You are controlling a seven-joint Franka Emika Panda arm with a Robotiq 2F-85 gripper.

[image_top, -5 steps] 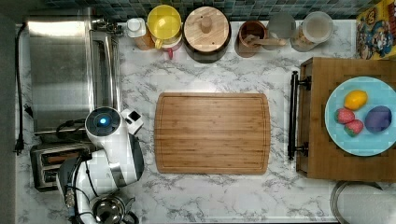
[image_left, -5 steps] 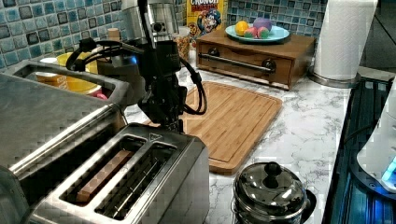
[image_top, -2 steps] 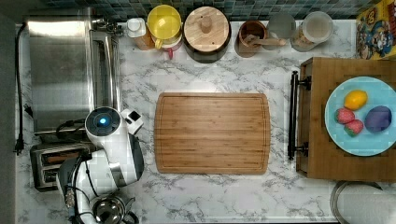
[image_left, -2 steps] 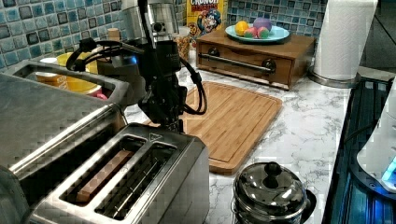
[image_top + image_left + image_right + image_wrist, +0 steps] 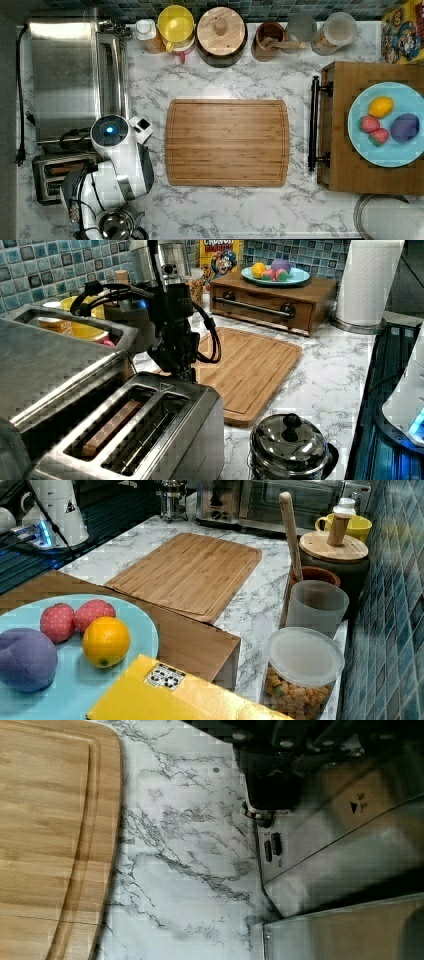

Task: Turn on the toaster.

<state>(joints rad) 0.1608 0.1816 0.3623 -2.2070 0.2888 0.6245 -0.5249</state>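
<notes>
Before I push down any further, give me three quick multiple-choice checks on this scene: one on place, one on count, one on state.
1. Where is the tool?
A. at the toaster's end facing the cutting board
B. over the plate of fruit
C. above the kettle

2. How many long slots does the toaster have on top?
A. one
B. two
C. four

3. What is on the cutting board?
A. a slice of bread
B. a knife
C. nothing

Answers:
1. A, the left view shows the arm coming down at that end of the toaster.
2. B, the left view shows two side by side.
3. C, the top view shows bare wood.
</notes>
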